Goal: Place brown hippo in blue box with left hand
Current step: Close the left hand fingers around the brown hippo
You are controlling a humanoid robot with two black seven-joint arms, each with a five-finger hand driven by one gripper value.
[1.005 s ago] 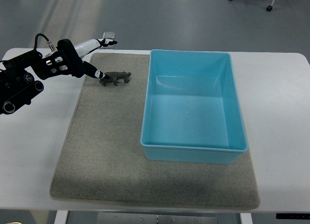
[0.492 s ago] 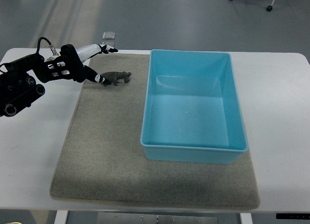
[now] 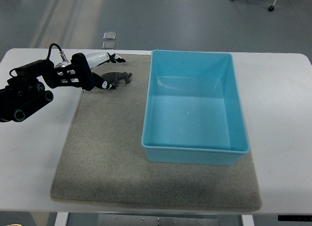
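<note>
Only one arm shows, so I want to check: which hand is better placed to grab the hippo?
Left. The left hand is already at the brown hippo on the mat; no right arm is visible.

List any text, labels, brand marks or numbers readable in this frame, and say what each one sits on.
None: no readable text anywhere in the top view.
The blue box, the brown hippo, the grey mat and the white table carry no print.
The left hand and its black arm show pale spots, too small to tell whether they are marks or characters.
</note>
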